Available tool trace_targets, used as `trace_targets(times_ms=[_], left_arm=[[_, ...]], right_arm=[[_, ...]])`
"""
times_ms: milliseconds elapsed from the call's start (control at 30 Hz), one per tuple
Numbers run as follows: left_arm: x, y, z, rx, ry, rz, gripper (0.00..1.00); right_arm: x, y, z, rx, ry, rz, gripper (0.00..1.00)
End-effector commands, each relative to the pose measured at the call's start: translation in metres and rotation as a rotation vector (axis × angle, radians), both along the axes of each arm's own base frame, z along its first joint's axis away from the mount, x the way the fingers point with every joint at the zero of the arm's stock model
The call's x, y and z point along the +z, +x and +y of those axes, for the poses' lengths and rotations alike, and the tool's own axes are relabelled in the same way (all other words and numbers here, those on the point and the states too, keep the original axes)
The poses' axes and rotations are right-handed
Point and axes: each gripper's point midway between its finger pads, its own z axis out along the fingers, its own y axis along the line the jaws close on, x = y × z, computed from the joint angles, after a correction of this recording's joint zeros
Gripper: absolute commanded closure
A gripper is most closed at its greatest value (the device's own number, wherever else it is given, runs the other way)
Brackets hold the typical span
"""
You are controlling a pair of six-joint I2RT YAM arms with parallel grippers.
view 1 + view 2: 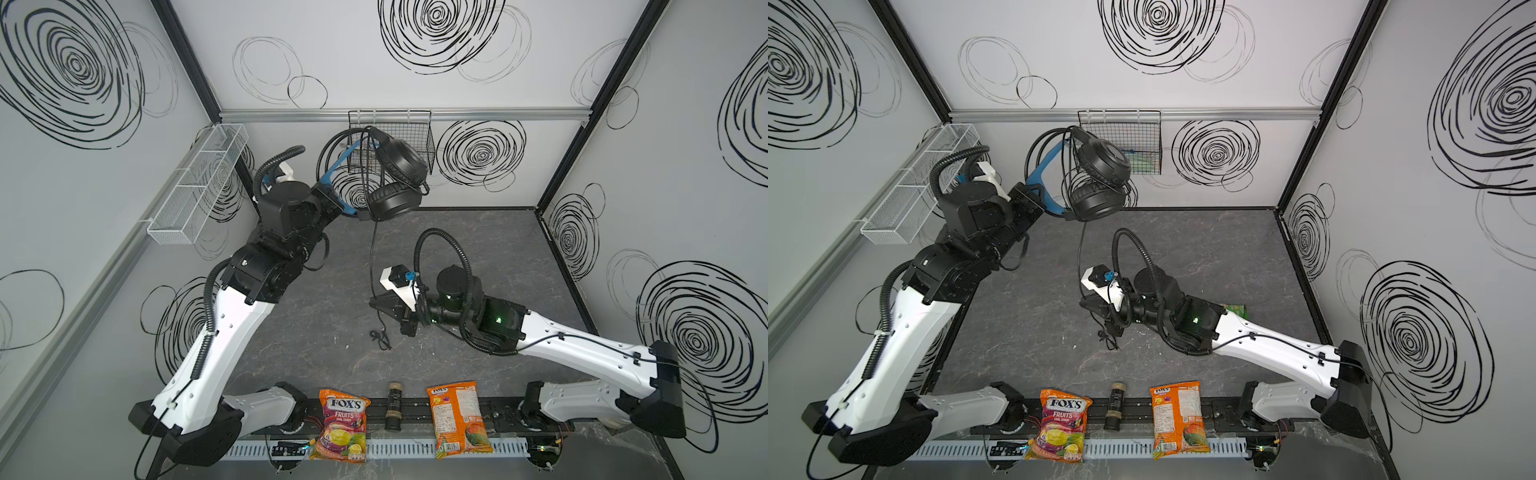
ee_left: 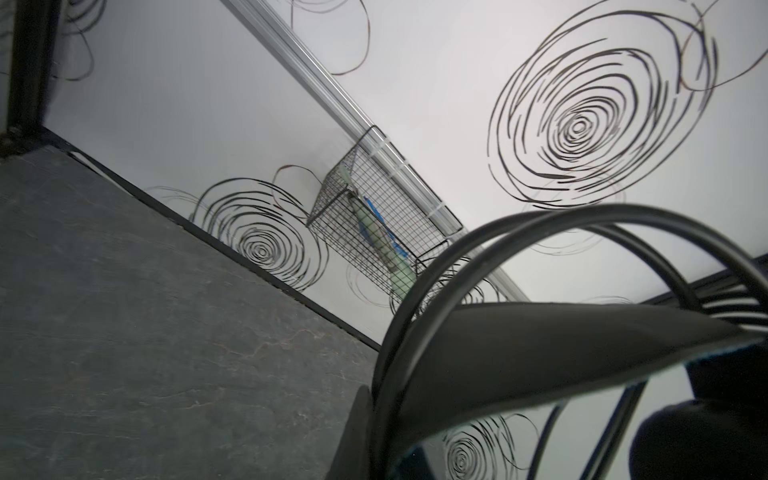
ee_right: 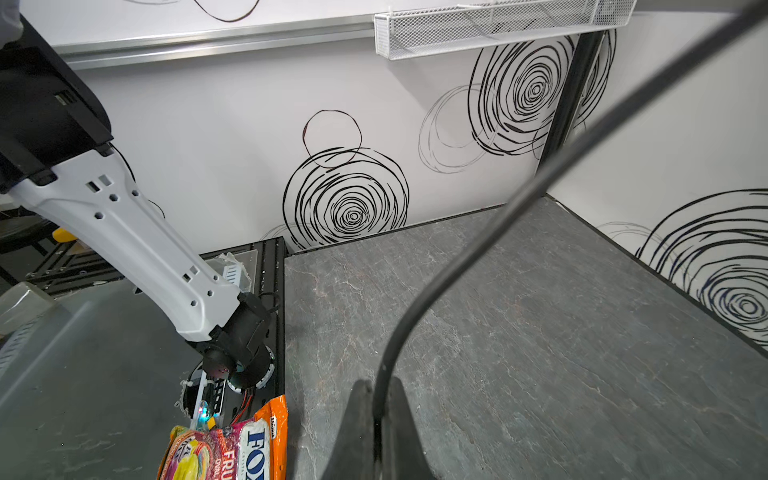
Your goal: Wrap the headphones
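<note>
Overhead, a grey stone-patterned tabletop (image 1: 498, 249) sits boxed in by white walls scrawled with black spirals (image 1: 332, 54). The left arm reaches up toward the black wire basket (image 1: 419, 137) on the back wall. The left gripper (image 1: 338, 203) is clamped on the blue strap of the black over-ear headphones (image 1: 401, 166), whose 2 round earcups hang in mid-air. The right arm stretches high over the table, and the right gripper (image 3: 379, 419) is pinched tight on the thin black cable (image 3: 478, 249) hanging from the headphones.

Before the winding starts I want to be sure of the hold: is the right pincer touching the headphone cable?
Touching. In the right wrist view the cable runs down into the right pincer, whose jaws are shut on it with no gap.
</note>
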Motion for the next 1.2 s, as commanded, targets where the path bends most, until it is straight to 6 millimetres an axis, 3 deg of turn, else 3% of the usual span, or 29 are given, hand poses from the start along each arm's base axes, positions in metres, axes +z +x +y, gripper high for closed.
trace_targets(times_ms=[0, 333, 500, 700, 933, 1167], left_arm=[[0.030, -0.004, 0.035, 0.180, 0.074, -0.098, 1.00], [-0.001, -0.006, 0.051, 0.330, 0.450, -0.017, 1.00], [-0.004, -0.008, 0.043, 0.331, 0.579, -0.004, 1.00], [-0.007, -0.014, 0.025, 0.274, 0.734, -0.014, 1.00], [-0.010, -0.027, 0.019, 0.248, 0.838, 0.000, 1.00], [-0.010, -0.037, 0.017, 0.268, 0.944, 0.012, 1.00]], right_arm=[[0.016, -0.004, -0.006, -0.038, -0.040, -0.087, 1.00], [0.044, -0.010, -0.011, -0.098, -0.113, -0.160, 1.00], [0.063, -0.012, -0.012, -0.107, -0.154, -0.263, 1.00], [0.091, 0.020, -0.022, -0.226, -0.231, -0.457, 1.00], [0.127, 0.068, -0.048, -0.343, -0.193, -0.496, 1.00], [0.134, 0.090, -0.062, -0.429, -0.274, -0.604, 1.00]])
